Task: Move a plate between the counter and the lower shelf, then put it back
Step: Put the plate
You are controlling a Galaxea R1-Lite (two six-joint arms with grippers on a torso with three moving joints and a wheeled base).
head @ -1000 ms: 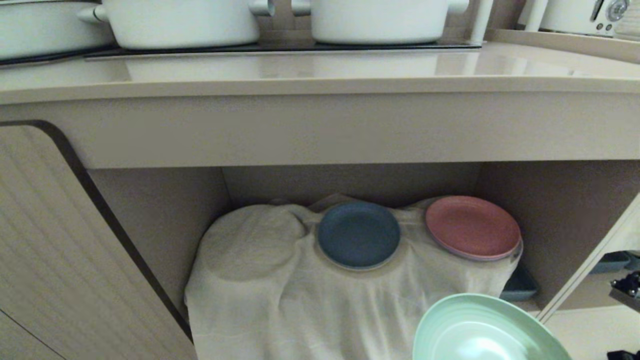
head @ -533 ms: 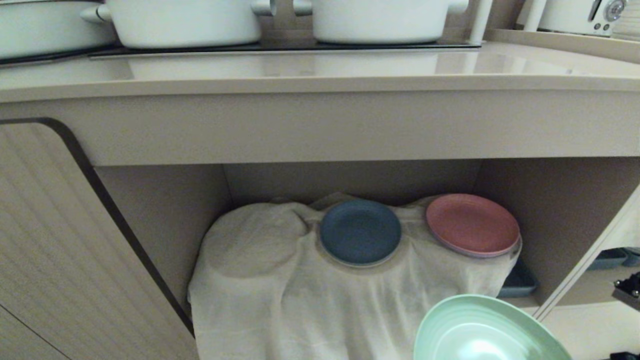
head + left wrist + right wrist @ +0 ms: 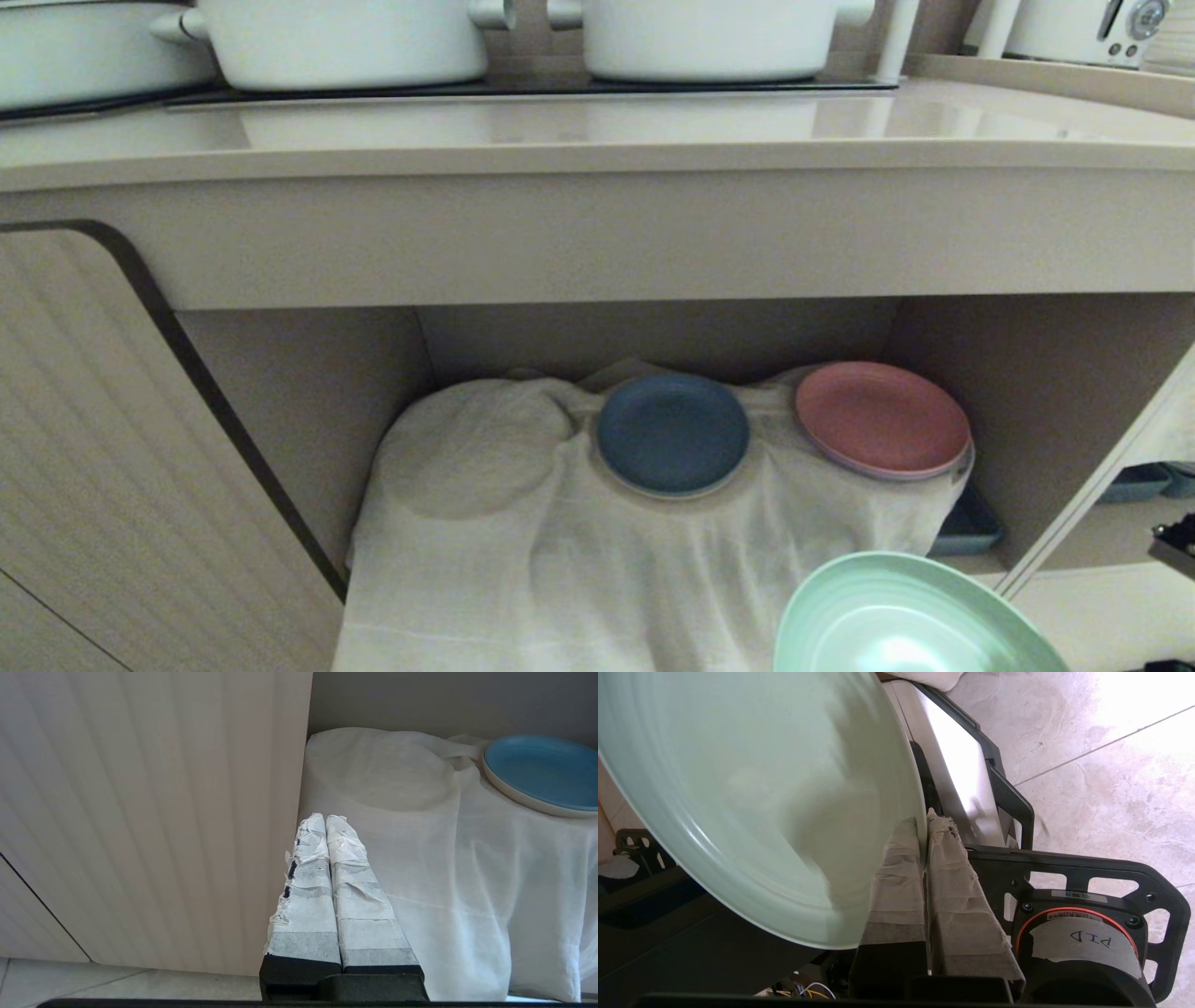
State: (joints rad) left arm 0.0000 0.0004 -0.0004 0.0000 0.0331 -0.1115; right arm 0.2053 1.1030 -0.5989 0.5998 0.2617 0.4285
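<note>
Plate: the mint-green plate (image 3: 910,621) sits low at the right of the head view, in front of the lower shelf and outside it; its near part is cut off by the frame edge.
Right end effector: the right end effector (image 3: 924,823) has its taped fingers (image 3: 896,877) pressed together on the plate's rim (image 3: 919,812), one on each face; in the head view the end effector itself is out of sight below the plate.
Left end effector: the left end effector (image 3: 326,821) shows only in its own wrist view, fingers together with nothing between them, in front of the ribbed cabinet door (image 3: 154,812) and the edge of the white cloth (image 3: 420,858).
Lower shelf: the lower shelf (image 3: 1036,392) is floored by the cloth, which drapes over its front edge and hides what lies under it.
Other plates: a dark blue plate (image 3: 672,434) and a pink plate (image 3: 882,420) rest on the cloth near the back.
Counter: the counter (image 3: 597,140) carries white pots (image 3: 709,37), cropped at the top.
Unclear: a dark tray-like thing (image 3: 971,532) peeks out beneath the pink plate; I cannot tell what it is.
</note>
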